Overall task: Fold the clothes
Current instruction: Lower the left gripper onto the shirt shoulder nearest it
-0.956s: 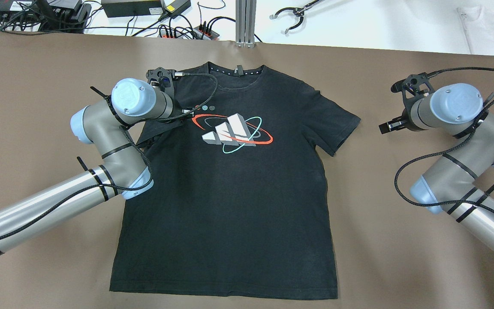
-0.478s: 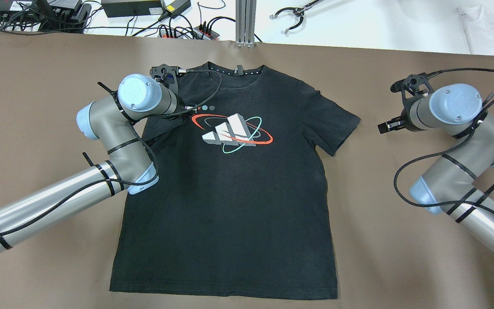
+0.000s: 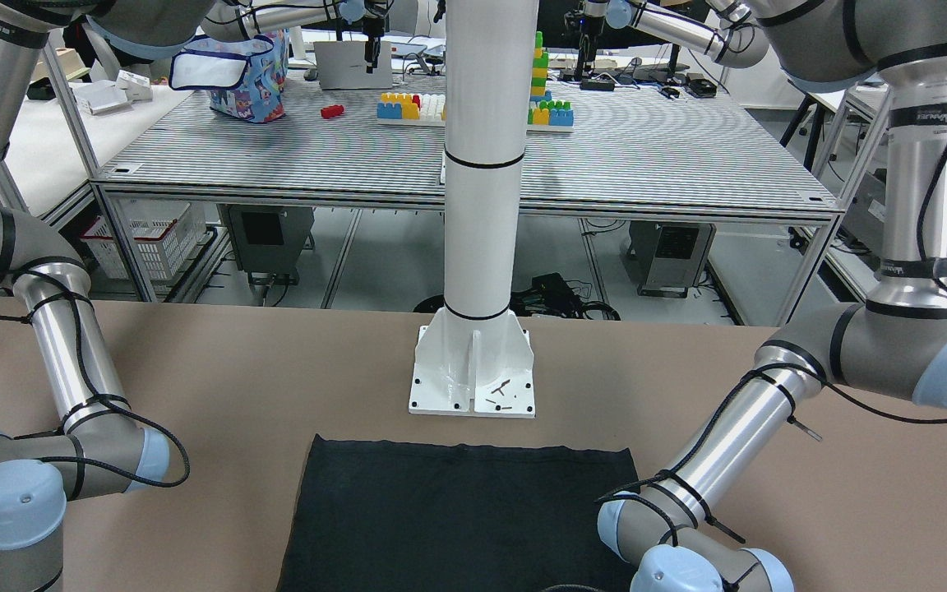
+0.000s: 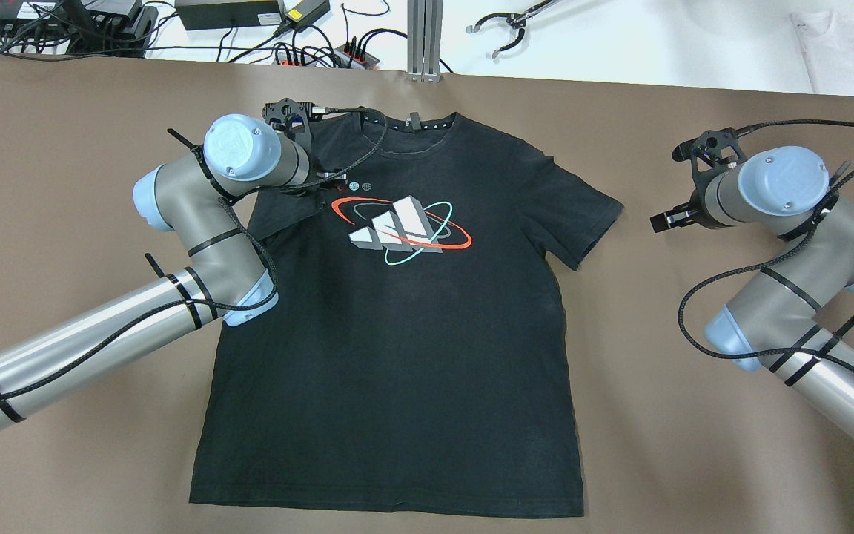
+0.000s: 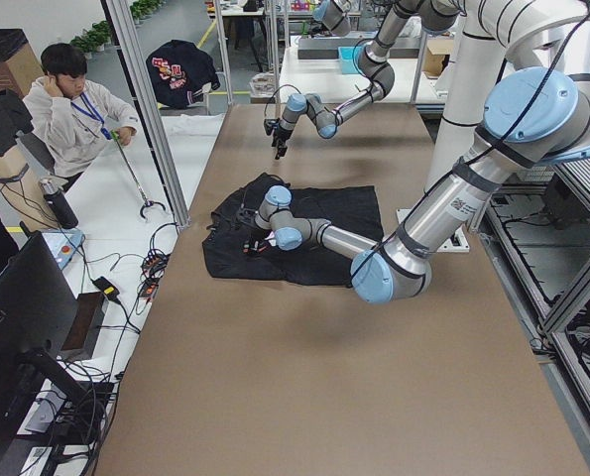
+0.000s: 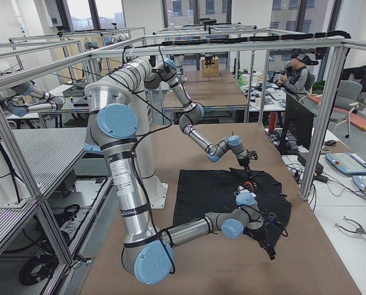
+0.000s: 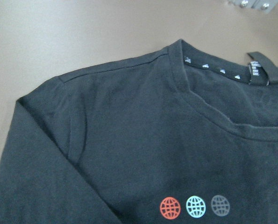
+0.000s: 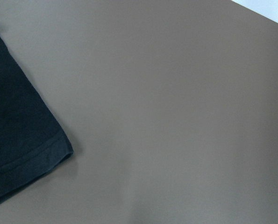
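A black T-shirt point(image 4: 397, 334) with a red, teal and white chest print lies flat, face up, collar at the far side. The front-facing view shows its hem point(image 3: 457, 510). My left gripper point(image 4: 319, 185) hangs over the shirt's left shoulder, mostly hidden under the wrist, so I cannot tell whether it is open or shut. The left wrist view shows the shoulder, collar and sleeve point(image 7: 129, 130), no fingers. A crease runs across the left sleeve area point(image 4: 279, 219). My right gripper point(image 4: 668, 219) hovers over bare table just beyond the right sleeve point(image 8: 17, 140); I cannot tell its state.
The white pillar base point(image 3: 473, 378) stands behind the hem. Cables and power strips point(image 4: 308, 52), an aluminium post point(image 4: 425, 37), a grabber tool point(image 4: 505, 33) and a white garment point(image 4: 842, 44) lie past the far edge. An operator point(image 5: 71, 109) sits beside the table.
My left wrist has moved away from the robot, toward the collar, and the arm's elbow has shifted inward. The right gripper has hardly moved.
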Controlling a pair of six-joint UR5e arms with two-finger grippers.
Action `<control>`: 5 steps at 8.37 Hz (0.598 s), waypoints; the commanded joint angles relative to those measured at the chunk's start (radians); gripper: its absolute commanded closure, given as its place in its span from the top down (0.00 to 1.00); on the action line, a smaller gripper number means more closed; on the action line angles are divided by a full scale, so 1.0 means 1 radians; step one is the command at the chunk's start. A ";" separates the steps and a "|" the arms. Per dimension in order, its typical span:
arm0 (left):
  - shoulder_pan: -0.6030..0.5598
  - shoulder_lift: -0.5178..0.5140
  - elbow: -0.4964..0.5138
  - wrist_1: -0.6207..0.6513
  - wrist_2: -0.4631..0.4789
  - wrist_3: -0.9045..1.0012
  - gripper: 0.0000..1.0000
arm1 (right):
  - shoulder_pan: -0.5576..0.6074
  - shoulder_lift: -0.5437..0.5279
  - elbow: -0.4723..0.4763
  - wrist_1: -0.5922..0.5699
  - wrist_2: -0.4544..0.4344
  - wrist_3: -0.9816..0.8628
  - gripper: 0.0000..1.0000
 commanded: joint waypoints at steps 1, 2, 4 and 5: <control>-0.006 -0.014 -0.004 0.000 -0.010 -0.002 1.00 | -0.003 0.046 -0.032 -0.005 0.004 0.052 0.94; -0.008 -0.014 -0.005 -0.002 -0.009 -0.002 1.00 | -0.003 0.104 -0.086 0.003 0.014 0.111 0.94; -0.006 -0.013 -0.005 -0.002 -0.009 -0.002 1.00 | -0.008 0.163 -0.245 0.210 0.046 0.240 0.92; -0.006 -0.013 -0.005 -0.002 -0.009 -0.002 1.00 | -0.011 0.176 -0.270 0.242 0.063 0.283 0.90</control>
